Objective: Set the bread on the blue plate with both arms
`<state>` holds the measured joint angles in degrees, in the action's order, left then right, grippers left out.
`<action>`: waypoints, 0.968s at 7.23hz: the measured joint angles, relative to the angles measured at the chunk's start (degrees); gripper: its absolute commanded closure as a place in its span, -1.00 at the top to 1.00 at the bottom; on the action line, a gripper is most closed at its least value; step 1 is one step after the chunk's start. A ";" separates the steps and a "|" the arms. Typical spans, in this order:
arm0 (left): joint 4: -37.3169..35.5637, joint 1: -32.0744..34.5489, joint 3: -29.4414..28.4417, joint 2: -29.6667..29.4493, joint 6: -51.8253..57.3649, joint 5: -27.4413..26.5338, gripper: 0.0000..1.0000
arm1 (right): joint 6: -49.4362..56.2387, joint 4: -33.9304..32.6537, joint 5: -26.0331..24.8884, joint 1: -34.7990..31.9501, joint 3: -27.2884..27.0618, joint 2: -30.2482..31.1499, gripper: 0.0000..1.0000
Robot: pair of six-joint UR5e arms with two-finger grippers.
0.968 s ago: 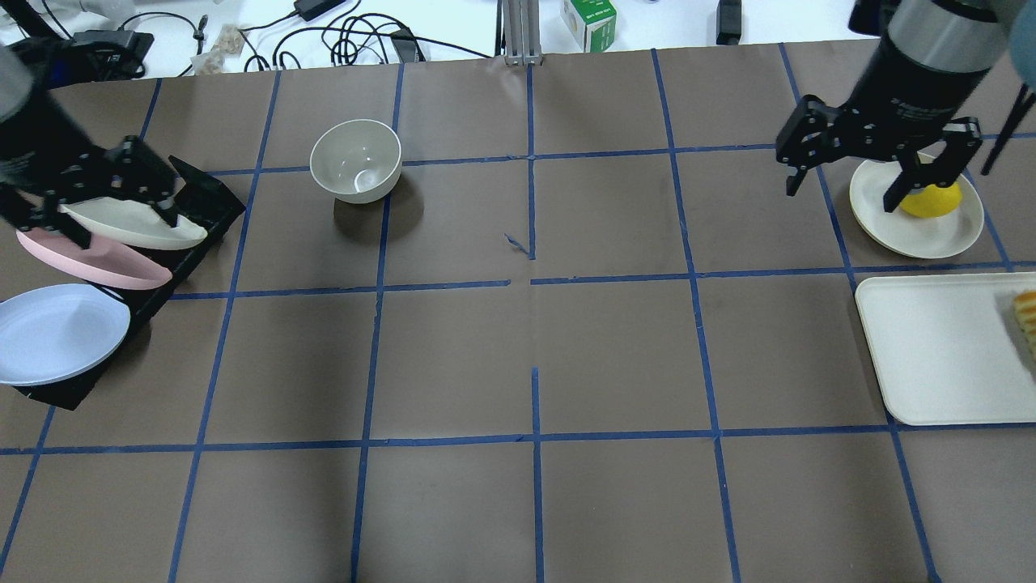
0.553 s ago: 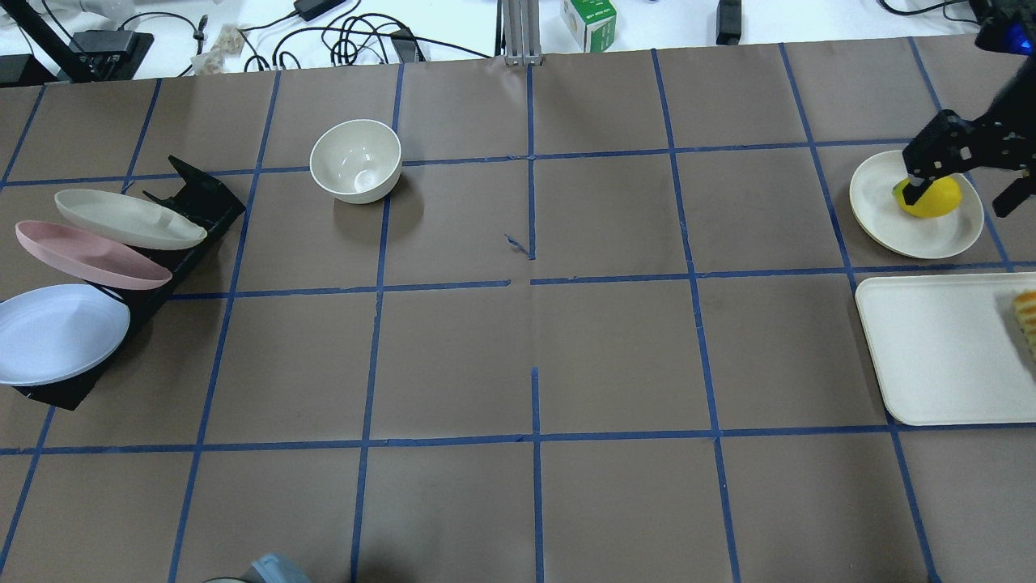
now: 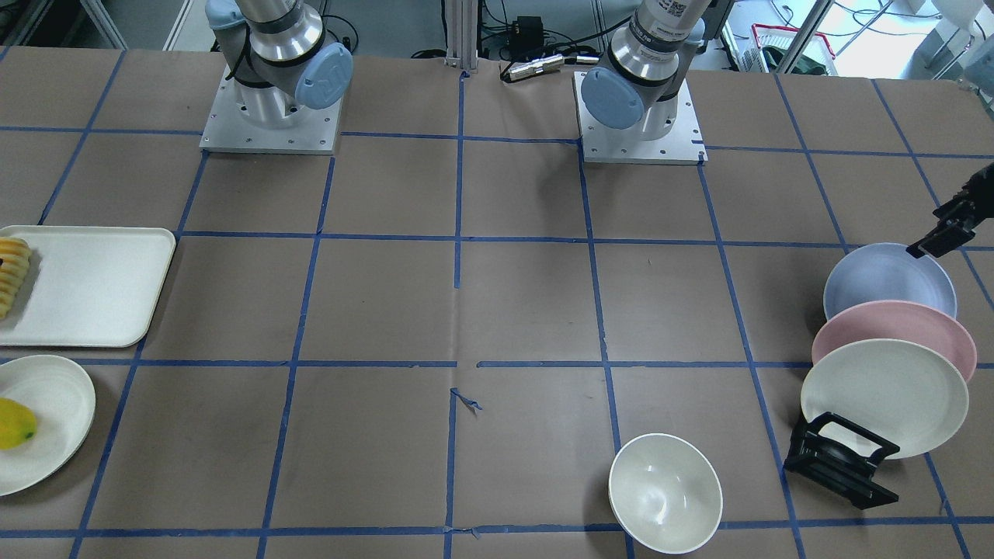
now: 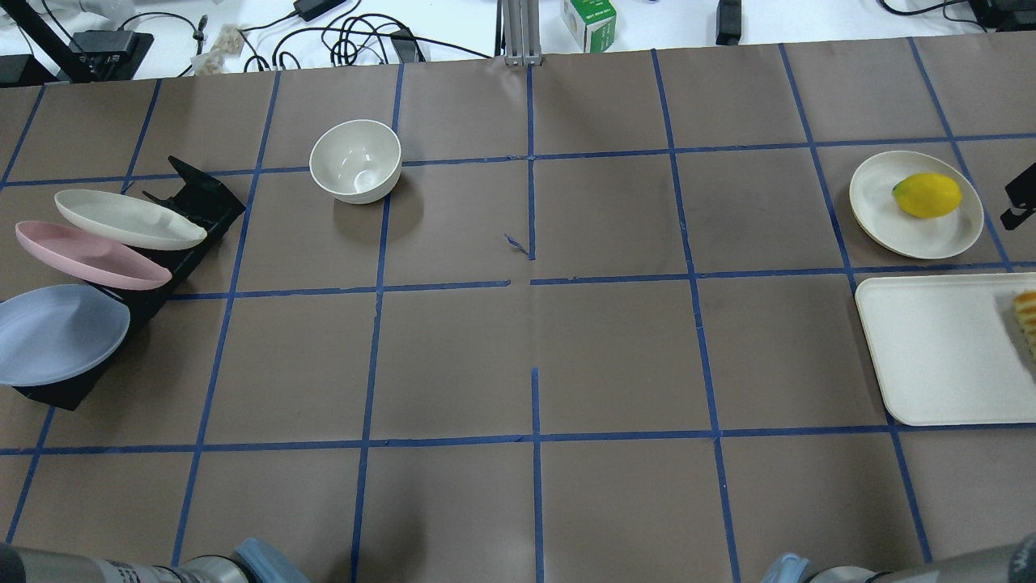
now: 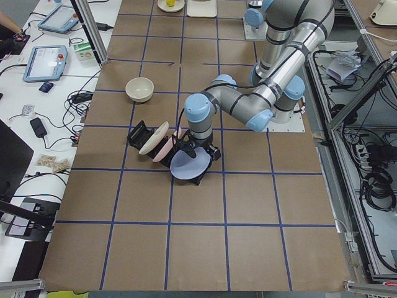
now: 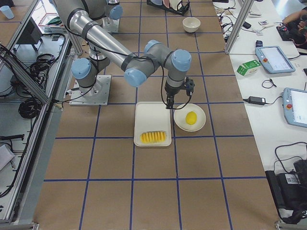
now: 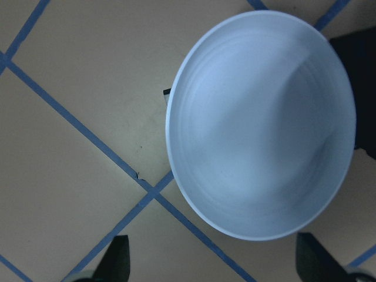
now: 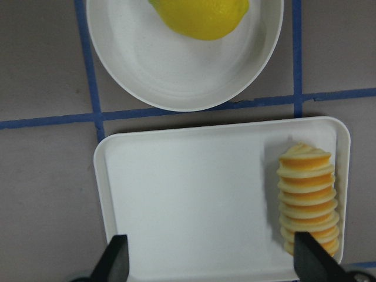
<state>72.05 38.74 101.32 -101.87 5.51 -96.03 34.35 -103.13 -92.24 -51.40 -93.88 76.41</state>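
The blue plate (image 4: pixel 57 332) leans in the nearest slot of a black rack (image 4: pixel 194 202) at the table's left; it also shows in the front view (image 3: pixel 889 283). My left gripper (image 7: pixel 214 264) is open and empty, hovering over the blue plate (image 7: pixel 261 123); a finger (image 3: pixel 943 233) shows at the front view's right edge. The bread (image 8: pixel 308 197), a ridged yellow-orange loaf, lies at the outer end of a white tray (image 8: pixel 188 194), cut off in the overhead view (image 4: pixel 1026 320). My right gripper (image 8: pixel 211 261) is open and empty above the tray, apart from the bread.
A pink plate (image 4: pixel 89 255) and a cream plate (image 4: pixel 129 219) lean in the same rack. A white bowl (image 4: pixel 356 160) stands at the back left of centre. A yellow fruit (image 4: pixel 927 194) lies on a white plate (image 4: pixel 878 202) behind the tray (image 4: pixel 931 348).
Both grippers have left their earlier places in the overhead view: the left moved off the cream plate toward the blue plate, the right moved from over the fruit plate past the right edge.
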 measured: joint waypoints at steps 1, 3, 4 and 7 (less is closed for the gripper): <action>-1.34 -0.29 0.18 -1.11 -0.18 -0.05 0.95 | 1.23 -2.65 -0.09 1.65 -0.43 -2.42 1.00; -6.51 -0.50 0.13 -3.41 -0.23 -0.42 0.74 | 2.50 -7.87 -0.36 4.63 -0.87 -7.95 1.00; -7.84 -0.55 0.13 -4.36 -0.23 -0.54 0.70 | 2.88 -9.43 -1.09 5.27 -1.13 -9.65 1.00; -8.61 -0.59 0.06 -6.17 -0.04 -1.04 0.15 | 3.38 -11.55 -4.77 5.67 -4.04 -10.99 1.00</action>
<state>63.45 38.15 101.38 -108.04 5.47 -97.07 37.73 -114.67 -97.02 -45.73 -97.92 65.41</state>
